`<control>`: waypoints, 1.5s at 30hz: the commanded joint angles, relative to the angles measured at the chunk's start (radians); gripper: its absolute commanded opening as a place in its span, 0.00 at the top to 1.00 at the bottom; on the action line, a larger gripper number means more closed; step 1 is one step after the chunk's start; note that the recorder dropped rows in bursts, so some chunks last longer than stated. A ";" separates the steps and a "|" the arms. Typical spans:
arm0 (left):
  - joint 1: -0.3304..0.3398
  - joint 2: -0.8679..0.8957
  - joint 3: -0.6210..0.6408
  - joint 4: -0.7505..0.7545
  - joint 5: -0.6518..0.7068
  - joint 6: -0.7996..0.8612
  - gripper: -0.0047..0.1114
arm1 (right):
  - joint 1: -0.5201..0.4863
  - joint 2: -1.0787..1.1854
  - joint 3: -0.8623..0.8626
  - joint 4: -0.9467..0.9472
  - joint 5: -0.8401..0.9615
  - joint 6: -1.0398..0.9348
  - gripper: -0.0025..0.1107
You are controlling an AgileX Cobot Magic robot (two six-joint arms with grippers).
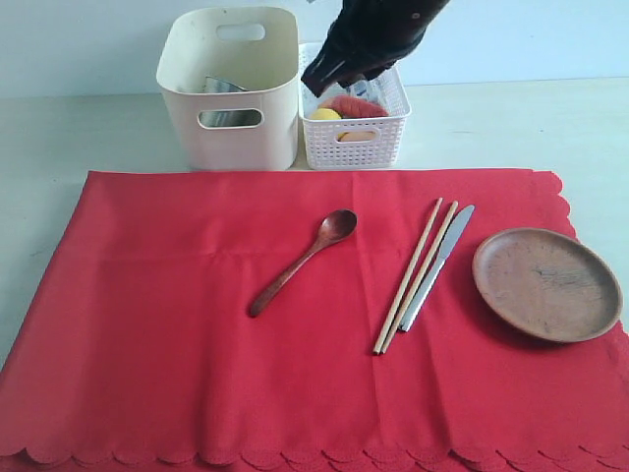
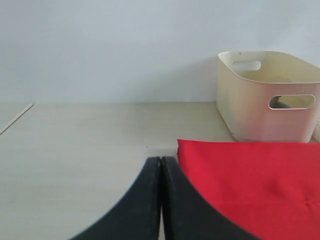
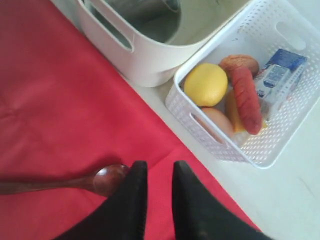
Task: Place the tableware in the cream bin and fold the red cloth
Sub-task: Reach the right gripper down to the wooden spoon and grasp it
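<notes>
The red cloth (image 1: 197, 374) lies flat over the table. On it rest a wooden spoon (image 1: 305, 258), a pair of chopsticks (image 1: 413, 280), a metal knife (image 1: 439, 264) and a round wooden plate (image 1: 546, 283). Behind the cloth stands the cream bin (image 1: 231, 128) with a steel cup (image 1: 224, 88) inside. My right gripper (image 1: 324, 74) hangs high over the back of the table. In its wrist view the right gripper (image 3: 156, 167) is open by a narrow gap and empty, above the cloth (image 3: 60, 100) beside the spoon's bowl (image 3: 107, 179). My left gripper (image 2: 161, 160) is shut, empty, next to the cloth's corner (image 2: 260, 180).
A white perforated basket (image 1: 354, 147) stands right of the bin, holding a lemon (image 3: 205, 84), a sausage (image 3: 246, 100), an egg (image 3: 217, 120) and a small milk carton (image 3: 277, 75). Bare pale table lies left of the cloth (image 2: 75, 150). A wall runs behind.
</notes>
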 commanded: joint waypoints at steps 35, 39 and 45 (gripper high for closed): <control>0.002 -0.005 0.003 0.000 -0.004 -0.006 0.94 | -0.003 0.219 0.181 0.538 0.027 -1.020 0.50; 0.002 -0.005 0.003 0.000 -0.004 -0.006 0.94 | -0.003 0.247 0.181 0.538 0.004 -1.031 0.50; 0.002 -0.005 0.003 0.000 -0.004 -0.006 0.94 | -0.003 0.285 0.181 0.538 -0.047 -1.066 0.50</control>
